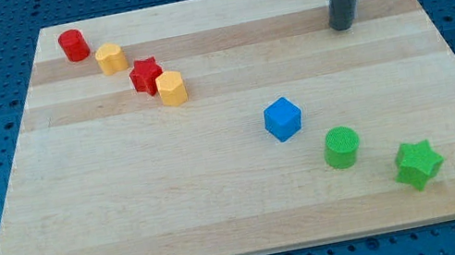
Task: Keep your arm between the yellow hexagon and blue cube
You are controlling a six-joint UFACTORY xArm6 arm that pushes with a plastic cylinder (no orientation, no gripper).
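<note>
The blue cube [282,119] sits right of the board's centre. A yellow hexagon [171,89] lies up and to its left, touching a red star [145,75]. A second yellow block [110,59], also hexagon-like, lies further up-left. My tip [342,27] rests on the board near the view's top right, well above and to the right of the blue cube and far right of both yellow blocks. It is up against another blue block, mostly hidden behind it.
A red cylinder [73,45] stands at the top left. A green cylinder [341,147] and a green star [418,163] lie at the lower right of the wooden board [129,210]. A blue perforated table surrounds the board.
</note>
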